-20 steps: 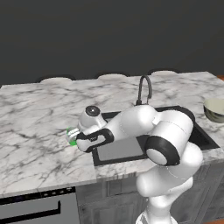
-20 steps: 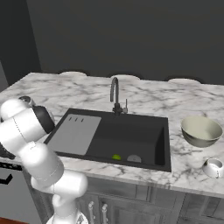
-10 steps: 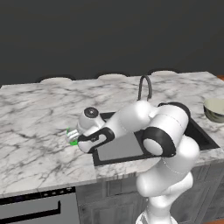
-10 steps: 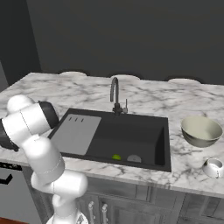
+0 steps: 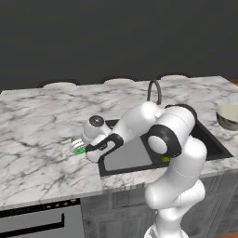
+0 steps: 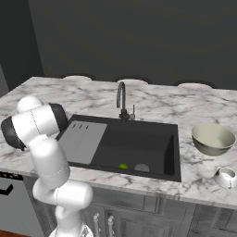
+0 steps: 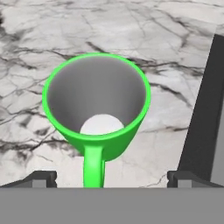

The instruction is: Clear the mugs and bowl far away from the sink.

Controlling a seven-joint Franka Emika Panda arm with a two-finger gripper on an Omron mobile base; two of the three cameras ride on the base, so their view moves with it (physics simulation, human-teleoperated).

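Two mugs counted: a green mug (image 7: 97,111) standing upright on the marble counter (image 5: 32,144) just off the sink's left edge, and a whitish mug (image 6: 226,177) near the counter's front edge at the far right. One bowl (image 6: 212,138), cream inside, on the counter just right of the sink (image 6: 134,143), a little behind the whitish mug and apart from it. One sink, black, with one faucet (image 6: 122,102) at its back edge and one grey drainboard (image 6: 82,141) over its left part. Inside the basin: one small yellow-green item and one pale round one near the front wall; cannot tell what they are.

One gripper (image 7: 107,178), jaws spread wide, holding nothing. In the hand view the green mug's handle stands between the fingertips (image 7: 41,178), touching neither. In the left base view the mug (image 5: 77,145) is partly hidden by the hand.
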